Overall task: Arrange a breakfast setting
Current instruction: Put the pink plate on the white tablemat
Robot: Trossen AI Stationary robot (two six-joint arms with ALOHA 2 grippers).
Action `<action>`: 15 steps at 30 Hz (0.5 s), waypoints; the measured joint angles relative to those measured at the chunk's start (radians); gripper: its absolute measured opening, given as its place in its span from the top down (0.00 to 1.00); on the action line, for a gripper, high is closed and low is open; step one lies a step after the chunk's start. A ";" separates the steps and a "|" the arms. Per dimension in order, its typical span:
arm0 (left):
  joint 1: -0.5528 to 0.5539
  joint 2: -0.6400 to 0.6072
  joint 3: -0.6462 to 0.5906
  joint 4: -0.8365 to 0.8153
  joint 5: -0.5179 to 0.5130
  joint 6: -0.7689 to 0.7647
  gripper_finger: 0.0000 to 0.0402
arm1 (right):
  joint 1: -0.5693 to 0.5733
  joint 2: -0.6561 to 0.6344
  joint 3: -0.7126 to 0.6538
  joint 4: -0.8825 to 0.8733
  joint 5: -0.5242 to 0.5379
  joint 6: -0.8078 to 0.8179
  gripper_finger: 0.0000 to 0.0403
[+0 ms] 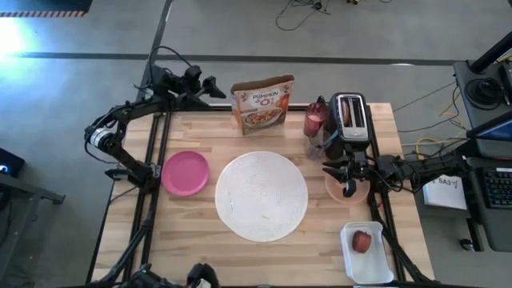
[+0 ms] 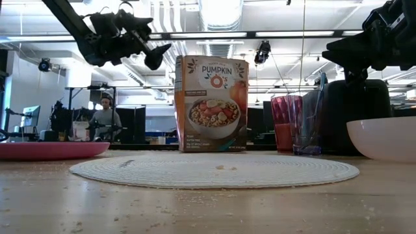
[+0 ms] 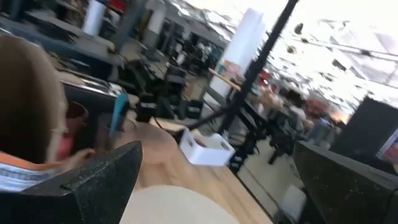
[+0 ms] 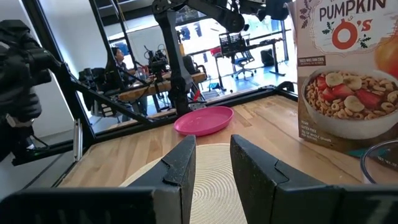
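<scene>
Right gripper (image 1: 350, 190), fingers narrowly parted and empty, hovers over the peach bowl (image 1: 338, 190) beside the white plate (image 1: 262, 196); left gripper (image 1: 210, 86), spread wide, waits to the left of the cereal box (image 1: 263, 104).

The high view looks straight down on the whole wooden table (image 1: 200, 232), from well above. The low view sits at tabletop height at the near edge, facing level across the table to the cereal box (image 2: 210, 104) and the room behind. The left wrist view looks from the far left across the table toward the right side. The right wrist view looks leftward, low over the large round white plate (image 4: 211, 186). High, low and right wrist views share the smaller magenta plate (image 1: 185, 173).
</scene>
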 joint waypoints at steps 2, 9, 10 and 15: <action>0.001 0.011 0.000 -0.004 -0.049 -0.007 0.00 | 0.000 0.000 0.000 0.000 0.000 0.000 0.77; 0.036 0.052 -0.002 -0.022 -0.109 -0.065 0.00 | 0.000 0.000 0.000 0.000 0.000 0.000 0.77; 0.040 0.053 -0.005 -0.022 -0.110 -0.068 0.00 | 0.000 0.000 0.000 0.000 0.000 0.000 0.77; 0.042 0.035 -0.017 -0.019 -0.110 -0.046 0.00 | 0.000 0.000 0.000 0.000 0.000 0.000 0.77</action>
